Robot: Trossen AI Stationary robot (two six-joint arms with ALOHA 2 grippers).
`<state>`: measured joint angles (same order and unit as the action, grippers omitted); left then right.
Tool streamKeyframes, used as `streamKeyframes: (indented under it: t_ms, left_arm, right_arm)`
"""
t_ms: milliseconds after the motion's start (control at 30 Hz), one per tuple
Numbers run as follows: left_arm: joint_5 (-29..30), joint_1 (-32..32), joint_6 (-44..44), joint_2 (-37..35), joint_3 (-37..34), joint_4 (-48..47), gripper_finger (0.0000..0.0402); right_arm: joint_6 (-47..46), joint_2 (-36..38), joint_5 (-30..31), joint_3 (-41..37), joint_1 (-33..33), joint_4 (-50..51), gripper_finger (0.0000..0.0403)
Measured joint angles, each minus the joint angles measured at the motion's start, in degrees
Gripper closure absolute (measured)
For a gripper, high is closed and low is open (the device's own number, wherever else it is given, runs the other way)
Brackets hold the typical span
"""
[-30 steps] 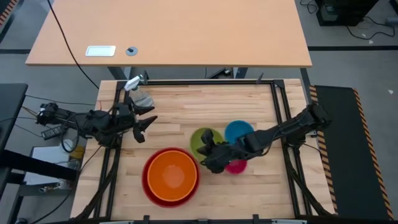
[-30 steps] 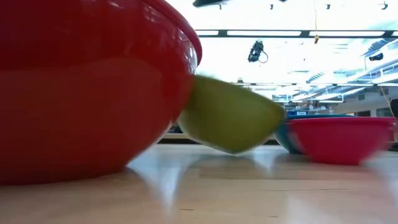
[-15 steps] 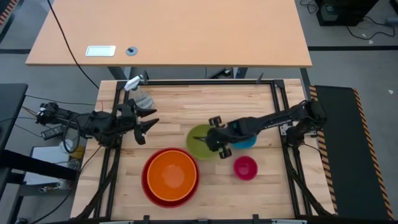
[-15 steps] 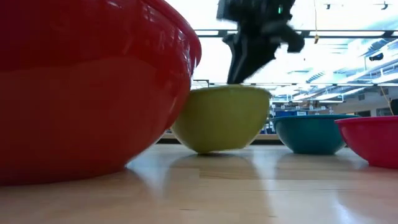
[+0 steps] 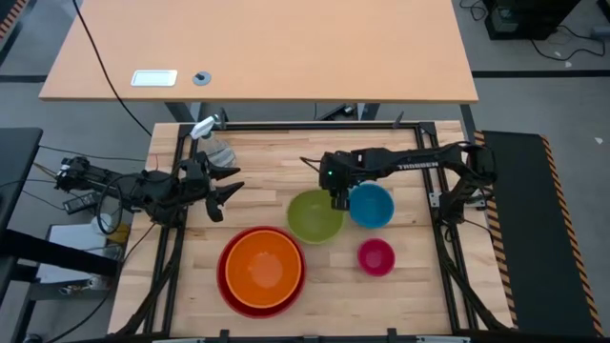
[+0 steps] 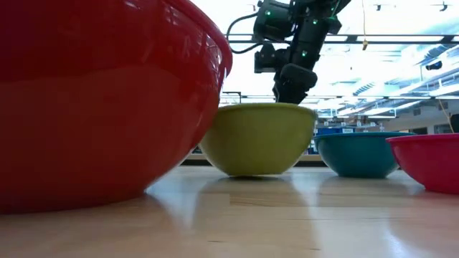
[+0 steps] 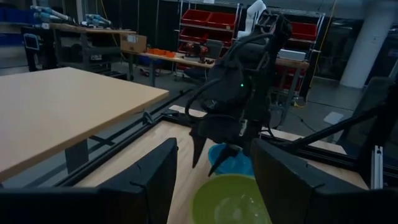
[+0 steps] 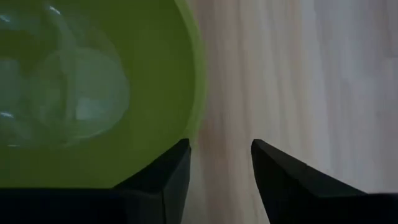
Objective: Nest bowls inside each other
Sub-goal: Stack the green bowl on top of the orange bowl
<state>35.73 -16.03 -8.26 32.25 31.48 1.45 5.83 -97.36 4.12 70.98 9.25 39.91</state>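
Note:
The orange bowl (image 5: 262,267) sits inside the red bowl (image 5: 226,278) at the near middle. The green bowl (image 5: 315,216) stands upright on its base on the table, with the blue bowl (image 5: 371,206) to its right and the pink bowl (image 5: 376,257) nearer the front. My right gripper (image 5: 340,200) hangs open over the gap between green and blue, pointing steeply down. In the right wrist view my right gripper (image 8: 217,155) has one finger by the green bowl's rim (image 8: 194,93), with bare table between the fingers. My left gripper (image 5: 226,187) waits open at the table's left side.
A clear spray bottle (image 5: 212,143) lies at the far left corner. Black frame rails (image 5: 315,126) run around the tabletop. Bare wood shows on the far half of the table and near the front right corner. In the low view the red bowl (image 6: 100,100) fills the left.
My right gripper has opened and moved toward the far edge, rolling at the wrist. The green bowl, a second ago tilted and partly lifted, has come down and now stands upright on the table.

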Motion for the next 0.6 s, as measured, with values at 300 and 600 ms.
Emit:
streamKeyframes:
  t_ms: [300, 600]
  left_arm:
    - [0.0, 0.0, 0.1, 0.0, 0.0, -0.1, 0.0194]
    - [0.0, 0.0, 0.0, 0.0, 0.0, -0.5, 0.0194]
  right_arm:
    - [-3.9, -4.5, -4.2, 0.0, 0.6, -1.2, 0.0217]
    - [-4.4, -10.1, -4.3, 0.0, 1.2, -4.7, 0.0273]
